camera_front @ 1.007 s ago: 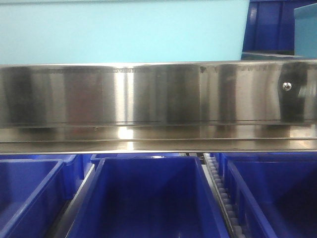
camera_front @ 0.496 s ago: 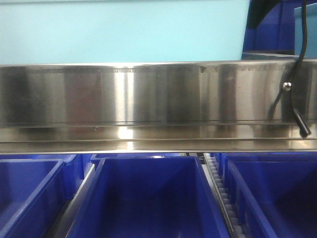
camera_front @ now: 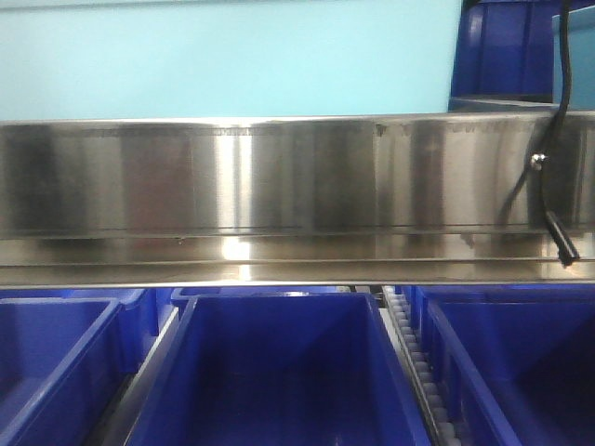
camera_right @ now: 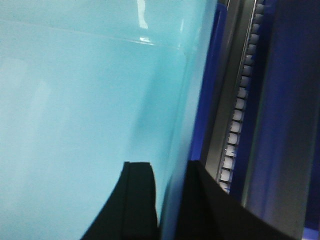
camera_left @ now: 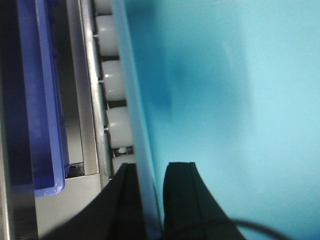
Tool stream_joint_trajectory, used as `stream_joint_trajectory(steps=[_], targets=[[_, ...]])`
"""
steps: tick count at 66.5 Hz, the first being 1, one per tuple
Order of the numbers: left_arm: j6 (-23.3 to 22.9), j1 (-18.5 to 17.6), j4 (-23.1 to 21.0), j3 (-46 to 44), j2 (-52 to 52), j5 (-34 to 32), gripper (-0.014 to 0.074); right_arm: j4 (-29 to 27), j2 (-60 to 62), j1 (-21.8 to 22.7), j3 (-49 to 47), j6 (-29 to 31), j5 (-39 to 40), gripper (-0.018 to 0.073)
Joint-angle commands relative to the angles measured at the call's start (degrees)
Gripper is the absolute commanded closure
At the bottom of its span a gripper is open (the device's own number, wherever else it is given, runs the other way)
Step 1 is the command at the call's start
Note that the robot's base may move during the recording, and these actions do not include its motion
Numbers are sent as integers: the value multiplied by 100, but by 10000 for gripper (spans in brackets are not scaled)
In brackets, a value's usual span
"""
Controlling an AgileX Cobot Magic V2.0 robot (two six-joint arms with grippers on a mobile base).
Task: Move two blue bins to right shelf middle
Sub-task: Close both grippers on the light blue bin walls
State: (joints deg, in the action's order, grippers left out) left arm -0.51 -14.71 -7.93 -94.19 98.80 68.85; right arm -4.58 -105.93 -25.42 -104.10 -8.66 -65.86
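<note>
A light blue bin point(camera_front: 232, 56) fills the top of the front view, above the steel shelf beam point(camera_front: 297, 186). In the left wrist view my left gripper point(camera_left: 150, 167) is shut on this bin's thin left wall point(camera_left: 137, 125), one black finger inside and one outside. The bin's inside point(camera_left: 225, 100) fills the right of that view. In the right wrist view my right gripper point(camera_right: 172, 167) is shut on the bin's right wall point(camera_right: 195, 90) in the same way. Neither gripper shows in the front view.
Three dark blue bins point(camera_front: 279, 372) point(camera_front: 56, 362) point(camera_front: 521, 362) sit in roller lanes point(camera_front: 414, 362) under the beam. Another dark blue bin point(camera_front: 507, 46) stands at upper right. A black cable point(camera_front: 558, 186) hangs at the right. White rollers point(camera_left: 112, 85) point(camera_right: 240, 110) run beside the held bin.
The light blue bin's right edge has shifted slightly left. A black cable has swung into view at the right.
</note>
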Motion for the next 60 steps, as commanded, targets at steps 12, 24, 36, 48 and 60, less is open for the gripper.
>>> stream_joint_trajectory(steps=[12,24,36,48,60], targets=[[51,20,-35,-97,-348,66,707,190,298,22,-34,57,-151,711],[51,20,-63,-413,-790,74,707,273,733,22,-38,57,-128,711],[51,-140,-75,-1284,-982,112,707,641,1298,22,-47,57,-138,711],[6,-502,-52,-2017,-982,112,707,704,1706,22,-297,-4,-129,711],[-8,-643,59,-2117,-982,112,707,716,1799,22,-771,-4,-152,711]])
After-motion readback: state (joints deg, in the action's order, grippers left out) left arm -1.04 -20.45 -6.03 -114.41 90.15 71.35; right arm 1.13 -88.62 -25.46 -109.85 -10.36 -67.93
